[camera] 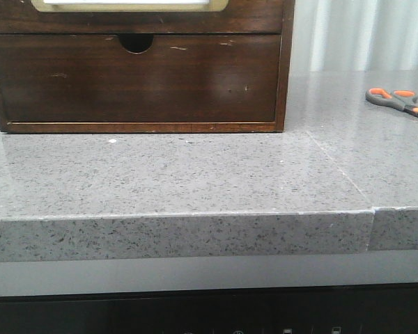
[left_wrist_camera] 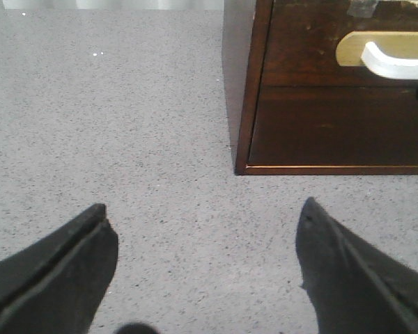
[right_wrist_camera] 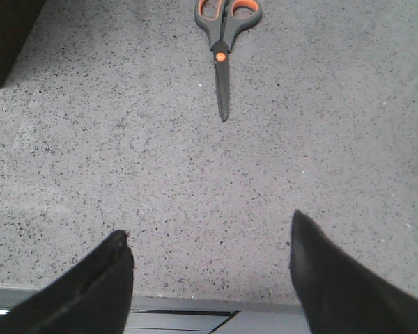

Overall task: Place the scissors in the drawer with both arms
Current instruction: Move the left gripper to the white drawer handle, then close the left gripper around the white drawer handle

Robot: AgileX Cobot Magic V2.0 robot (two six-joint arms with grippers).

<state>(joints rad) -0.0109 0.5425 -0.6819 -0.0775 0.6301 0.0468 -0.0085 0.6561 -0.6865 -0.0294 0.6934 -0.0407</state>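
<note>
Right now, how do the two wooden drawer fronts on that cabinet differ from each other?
The upper drawer carries a cream-gold rimmed panel with a white handle; the lower front has only a semicircular finger notch cut in its top edge. In the front view, the upper drawer is mostly cropped away, while the lower front shows whole, with light scratches. Both are dark-brown wood and sit shut in the same cabinet.

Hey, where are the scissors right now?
In the front view the scissors lie flat on the grey countertop at the far right edge, well clear of the wooden cabinet. The right wrist view shows them closed, ahead of the open right gripper.
</note>
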